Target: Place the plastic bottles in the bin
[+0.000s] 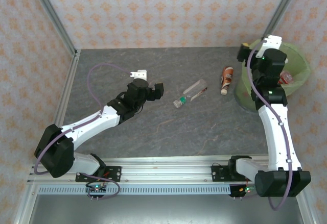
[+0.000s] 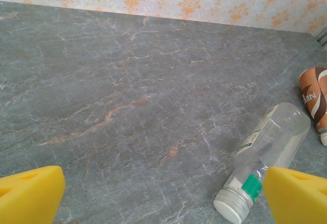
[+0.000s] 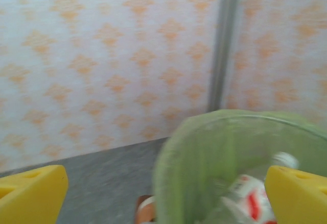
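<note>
The bin stands in the far right corner of the bench, its lime-green bag open upward so bottles can be dropped in from above. At least one bottle with red print lies inside it. The right jaws hang over the bin's left side, spread as wide as they go and holding nothing. Their yellow pads frame the bag's mouth, a spot from which anything let go would fall into the liner.

Two bottles lie on their sides on the bench, toward the far edge and right of the middle. One is a clear bottle with a green band under its white cap. The other is a brown-labelled bottle, just beside the bin's wall.

The left jaws are likewise fully spread and empty, low over the bench, with the clear bottle's cap end just inside the right-hand pad. By my judgement they are idle, and the right jaws will go to the brown-labelled bottle for the next pick, as it is the nearer of the two.
</note>
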Controlling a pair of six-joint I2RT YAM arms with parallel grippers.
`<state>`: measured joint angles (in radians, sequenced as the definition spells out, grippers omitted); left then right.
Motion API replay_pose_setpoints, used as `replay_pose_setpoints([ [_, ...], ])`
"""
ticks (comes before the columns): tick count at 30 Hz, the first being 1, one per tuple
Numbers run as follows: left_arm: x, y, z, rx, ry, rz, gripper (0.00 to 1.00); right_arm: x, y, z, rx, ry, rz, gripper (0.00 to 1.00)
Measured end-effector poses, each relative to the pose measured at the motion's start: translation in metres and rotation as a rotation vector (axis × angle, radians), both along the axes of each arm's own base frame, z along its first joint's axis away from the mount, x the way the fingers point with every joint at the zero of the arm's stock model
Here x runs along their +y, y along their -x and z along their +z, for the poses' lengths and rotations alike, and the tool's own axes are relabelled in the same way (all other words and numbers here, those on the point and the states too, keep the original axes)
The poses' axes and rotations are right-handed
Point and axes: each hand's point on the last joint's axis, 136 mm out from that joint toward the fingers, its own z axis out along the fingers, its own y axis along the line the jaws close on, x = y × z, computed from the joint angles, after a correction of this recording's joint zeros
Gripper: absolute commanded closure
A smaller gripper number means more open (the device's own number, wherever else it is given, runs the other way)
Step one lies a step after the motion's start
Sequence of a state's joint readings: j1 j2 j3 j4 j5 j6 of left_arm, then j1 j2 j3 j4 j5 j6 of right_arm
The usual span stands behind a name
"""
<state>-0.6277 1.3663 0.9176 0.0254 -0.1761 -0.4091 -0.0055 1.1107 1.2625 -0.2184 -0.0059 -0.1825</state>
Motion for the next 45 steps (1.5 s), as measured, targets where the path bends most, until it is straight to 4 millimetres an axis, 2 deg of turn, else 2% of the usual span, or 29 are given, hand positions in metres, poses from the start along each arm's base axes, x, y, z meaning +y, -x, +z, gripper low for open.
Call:
replay_pose_setpoints([
  [6,0.003,0.000,-0.002,0.007,-0.004,0.017,0.00,0.067,-0.015,-0.010,0.051,0.003,0.218,0.01],
  [10,0.004,0.000,-0.002,0.009,-0.006,0.019,0.00,0.098,-0.023,-0.027,0.098,0.011,0.301,0.01],
  [16,0.004,0.001,-0.002,0.009,-0.004,0.020,0.00,0.142,-0.035,-0.063,0.181,0.015,0.389,0.01],
  [20,0.004,0.001,-0.003,0.010,-0.004,0.020,0.00,0.155,-0.049,-0.099,0.249,-0.014,0.368,0.01],
  [27,0.005,0.001,-0.004,0.014,-0.012,0.026,0.00,0.141,-0.068,-0.169,0.389,0.001,0.241,0.00],
  [31,0.007,0.001,-0.005,0.019,-0.020,0.033,0.00,0.126,-0.073,-0.192,0.429,-0.005,0.145,0.05],
  [34,0.009,0.001,-0.005,0.017,-0.024,0.041,0.00,0.105,-0.075,-0.212,0.462,-0.021,0.054,0.07],
  [39,0.009,0.001,-0.006,0.018,-0.027,0.043,0.00,0.071,-0.079,-0.248,0.523,-0.027,-0.097,0.18],
  [45,0.010,0.001,-0.006,0.020,-0.027,0.043,0.00,0.053,-0.070,-0.285,0.585,-0.044,-0.174,0.23],
])
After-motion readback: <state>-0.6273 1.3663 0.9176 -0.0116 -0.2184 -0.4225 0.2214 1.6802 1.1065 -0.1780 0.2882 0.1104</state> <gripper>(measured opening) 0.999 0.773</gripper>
